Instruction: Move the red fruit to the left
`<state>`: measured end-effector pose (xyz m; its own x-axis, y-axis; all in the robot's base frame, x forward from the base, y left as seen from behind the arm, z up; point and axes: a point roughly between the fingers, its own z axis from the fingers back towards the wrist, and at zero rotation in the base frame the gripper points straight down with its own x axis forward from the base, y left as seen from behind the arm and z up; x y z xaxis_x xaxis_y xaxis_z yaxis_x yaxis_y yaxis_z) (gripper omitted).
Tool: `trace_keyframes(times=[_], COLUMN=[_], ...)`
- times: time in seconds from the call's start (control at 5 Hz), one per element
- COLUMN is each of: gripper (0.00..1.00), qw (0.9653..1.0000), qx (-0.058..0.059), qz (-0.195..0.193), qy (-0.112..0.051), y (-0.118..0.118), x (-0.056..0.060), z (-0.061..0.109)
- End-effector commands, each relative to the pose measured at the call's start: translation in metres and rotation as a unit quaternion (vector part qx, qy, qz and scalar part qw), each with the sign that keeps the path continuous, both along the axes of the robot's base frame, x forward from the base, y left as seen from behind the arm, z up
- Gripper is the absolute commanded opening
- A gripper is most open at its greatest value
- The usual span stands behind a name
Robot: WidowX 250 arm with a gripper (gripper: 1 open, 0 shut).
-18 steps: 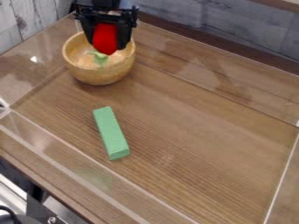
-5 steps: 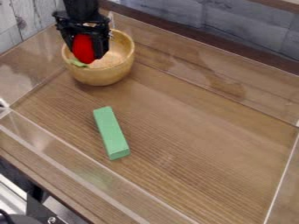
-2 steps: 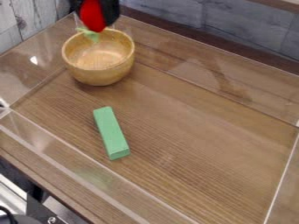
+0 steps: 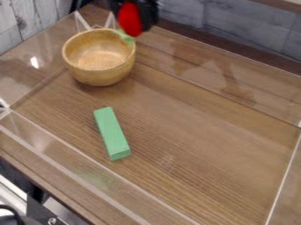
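Red fruit: hanging at upper centre-left, right of the wooden bowl.
Hand: apparently gripping the fruit; opening width indiscernible.
Risk: fruit possibly slipping, its grip seeming partial.

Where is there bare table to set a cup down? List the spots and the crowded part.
Bare: the wide stretch right of the green block, out to the table's right edge; also the gap between block and wooden bowl, though smaller. Crowded: the top, around the bowl and the red fruit.
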<state>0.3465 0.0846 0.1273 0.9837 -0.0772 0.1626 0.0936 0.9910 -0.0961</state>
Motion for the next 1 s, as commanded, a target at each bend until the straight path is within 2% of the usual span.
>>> trace_keyframes(times=[0.0, 0.2, 0.6, 0.8], gripper=[0.0, 0.0, 0.0, 0.0], qw=[0.9987, 0.9973, 0.9921, 0.9913], qx=[0.013, 0.014, 0.021, 0.025], qz=[-0.038, -0.067, -0.124, -0.129], qy=[-0.031, -0.025, -0.004, 0.007], y=[-0.017, -0.032, -0.047, -0.049], x=[0.01, 0.014, 0.002, -0.001], z=[0.016, 0.008, -0.038, -0.046])
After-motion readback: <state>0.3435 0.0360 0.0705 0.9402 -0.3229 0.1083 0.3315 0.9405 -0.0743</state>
